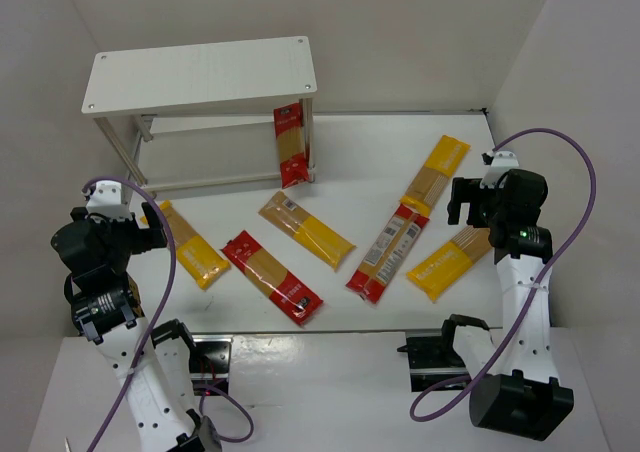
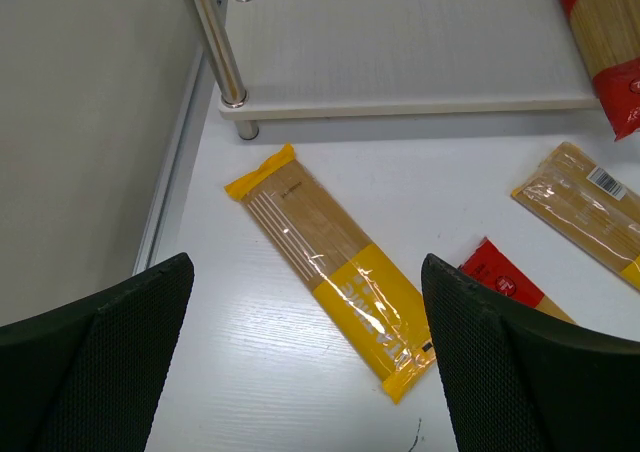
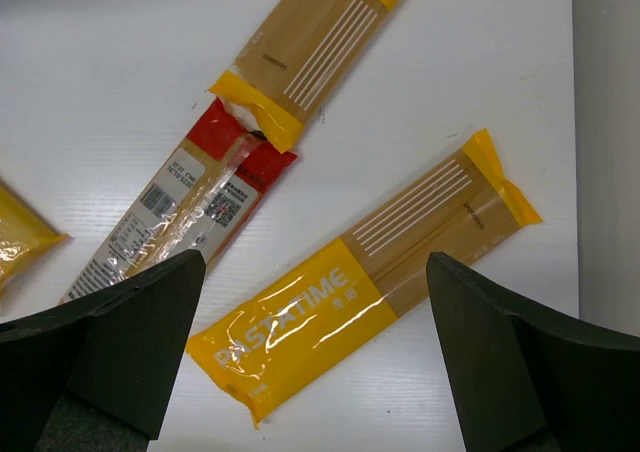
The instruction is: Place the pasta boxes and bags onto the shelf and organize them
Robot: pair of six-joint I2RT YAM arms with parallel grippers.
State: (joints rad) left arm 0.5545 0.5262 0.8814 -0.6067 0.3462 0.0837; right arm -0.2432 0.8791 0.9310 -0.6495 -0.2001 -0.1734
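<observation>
The white shelf stands at the back left; its lower board shows in the left wrist view. A red packet leans against the shelf's right end. Several packets lie flat on the table. My left gripper is open and empty above the leftmost yellow packet, with a red packet to its right. My right gripper is open and empty above the rightmost yellow packet. A red packet and another yellow packet lie beyond it.
A yellow packet and a red packet lie mid-table. White walls close in the table on the left, back and right. Shelf legs stand just beyond the left gripper.
</observation>
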